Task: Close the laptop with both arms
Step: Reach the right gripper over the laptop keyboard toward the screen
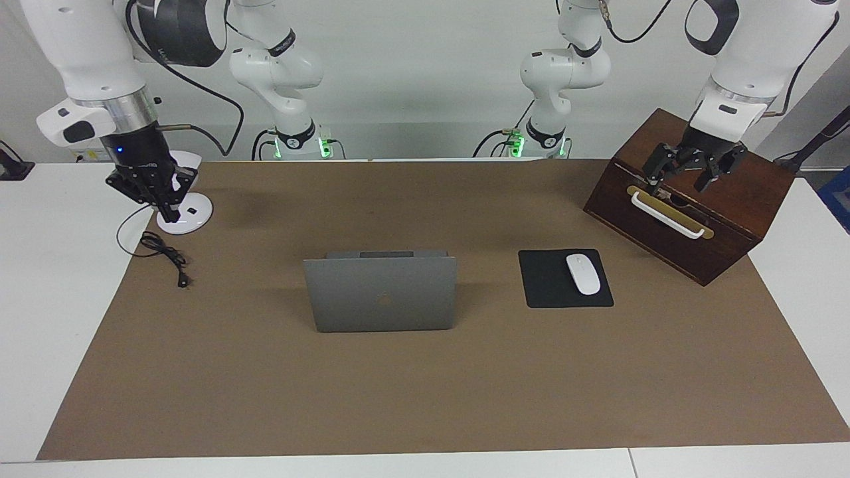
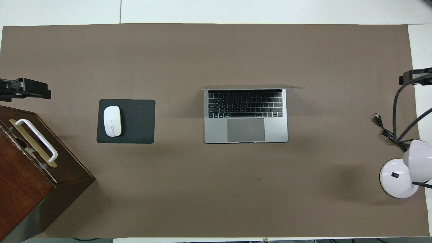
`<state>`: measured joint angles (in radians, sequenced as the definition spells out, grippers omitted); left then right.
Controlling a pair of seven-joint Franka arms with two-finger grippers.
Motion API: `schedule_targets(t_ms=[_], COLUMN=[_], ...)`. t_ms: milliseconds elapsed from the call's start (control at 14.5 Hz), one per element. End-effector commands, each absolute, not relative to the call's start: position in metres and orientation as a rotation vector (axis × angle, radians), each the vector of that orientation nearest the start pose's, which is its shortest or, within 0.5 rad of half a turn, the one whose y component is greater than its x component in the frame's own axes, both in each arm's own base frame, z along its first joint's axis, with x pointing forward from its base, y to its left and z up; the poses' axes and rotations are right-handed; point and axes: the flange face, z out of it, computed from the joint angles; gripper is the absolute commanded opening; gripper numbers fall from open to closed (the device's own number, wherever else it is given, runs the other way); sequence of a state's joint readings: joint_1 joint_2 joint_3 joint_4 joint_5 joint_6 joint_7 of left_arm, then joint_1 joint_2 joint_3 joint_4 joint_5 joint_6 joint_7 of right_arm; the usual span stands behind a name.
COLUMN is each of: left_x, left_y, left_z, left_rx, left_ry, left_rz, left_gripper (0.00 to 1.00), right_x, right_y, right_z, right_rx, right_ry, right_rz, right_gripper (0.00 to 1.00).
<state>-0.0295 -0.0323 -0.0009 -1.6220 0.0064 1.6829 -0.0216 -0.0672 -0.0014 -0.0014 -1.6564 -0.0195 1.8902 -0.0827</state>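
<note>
The silver-grey laptop [image 1: 381,295] [image 2: 245,116] stands open in the middle of the brown mat, lid upright with its logo side away from the robots and its keyboard toward them. My right gripper [image 1: 169,212] [image 2: 414,72] points down beyond the white lamp's base, farther from the robots, at the right arm's end of the table, its fingertips shut together on nothing. My left gripper [image 1: 681,180] [image 2: 29,89] hangs open just past the drawer front of the wooden box at the left arm's end. Both are well apart from the laptop.
A black mouse pad [image 1: 551,282] with a white mouse [image 1: 583,273] lies beside the laptop toward the left arm's end. The brown wooden box [image 1: 730,199] has a white handle [image 1: 667,216]. A white lamp [image 2: 398,179] and its black cable [image 1: 163,252] sit at the right arm's end.
</note>
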Motion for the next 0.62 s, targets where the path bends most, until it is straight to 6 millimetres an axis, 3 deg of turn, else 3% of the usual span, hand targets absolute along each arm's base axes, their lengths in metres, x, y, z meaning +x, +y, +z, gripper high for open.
schedule_targets(t_ms=[0, 138, 345, 552], left_x=[0.546, 0.545, 0.545, 0.545], left_y=[-0.013, -0.018, -0.02, -0.02], left_z=[0.634, 0.634, 0.634, 0.634], left_rx=[-3.134, -3.134, -3.136, -3.136], left_ry=[0.003, 0.017, 0.022, 0.022], left_rz=[-0.144, -0.145, -0.145, -0.145], left_gripper=[1.0, 1.0, 1.0, 1.0], right_x=[0.591, 0.604, 0.63, 0.656], right_y=[-0.038, -0.023, 0.026, 0.073], right_z=[0.616, 0.609, 0.589, 0.556], right_rx=[-3.135, -3.117, -3.084, -3.049], right_ry=[-0.014, 0.036, 0.081, 0.124], right_rz=[-0.424, -0.479, -0.543, -0.573], right_gripper=[0.0, 0.0, 0.0, 0.0])
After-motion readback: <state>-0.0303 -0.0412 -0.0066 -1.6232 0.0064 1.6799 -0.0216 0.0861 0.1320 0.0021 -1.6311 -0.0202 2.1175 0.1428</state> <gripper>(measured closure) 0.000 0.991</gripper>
